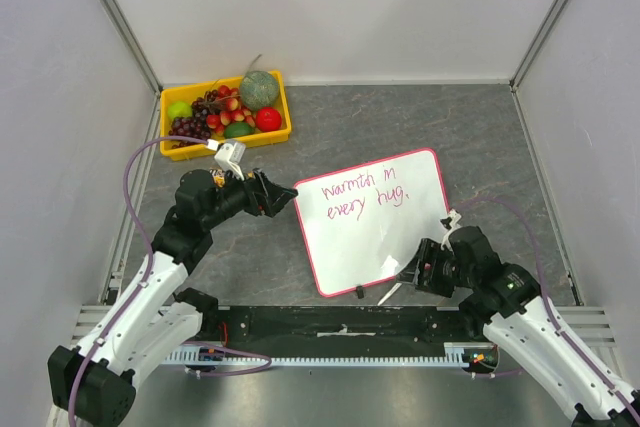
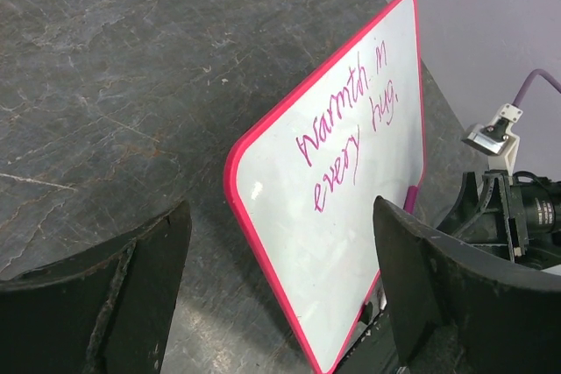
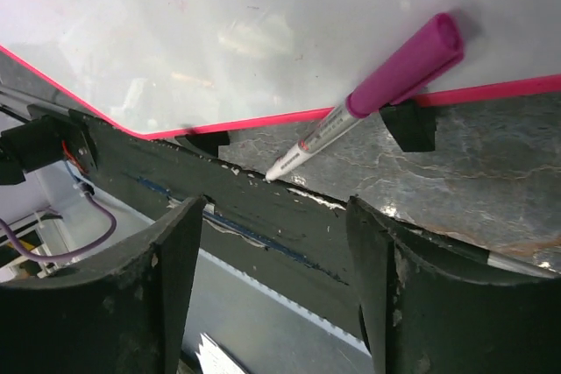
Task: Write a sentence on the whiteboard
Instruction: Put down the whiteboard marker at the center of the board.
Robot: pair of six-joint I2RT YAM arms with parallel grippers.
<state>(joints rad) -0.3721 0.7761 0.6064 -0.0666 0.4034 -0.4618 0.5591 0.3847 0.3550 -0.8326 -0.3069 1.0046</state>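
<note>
Right of the desk's centre lies the whiteboard [image 1: 375, 232]. At the far-left corner, a yellow tray [image 1: 230, 145] holds fruit [image 1: 235, 107]. The left gripper [image 1: 283, 195] and right gripper [image 1: 410, 273] are spread and empty. The sentence [image 1: 365, 190] reads "warmth in every hug." A marker [image 3: 377, 98] lies at the board's near edge, mostly hidden from above.

Items counted:

- Whiteboard [image 1: 375, 237]: one.
- Sentence [image 1: 365, 192]: one, four words in two lines.
- Magenta-capped marker [image 3: 368, 102]: one.
- Black feet [image 3: 412, 124] along the board's near edge: two visible.
- Yellow fruit tray [image 1: 163, 122]: one, holding one green melon [image 1: 259, 88], one round red fruit [image 1: 267, 119] and one bunch of dark grapes [image 1: 190, 127].
- Grippers: two, the left gripper [image 1: 283, 197] and the right gripper [image 1: 408, 272].
</note>
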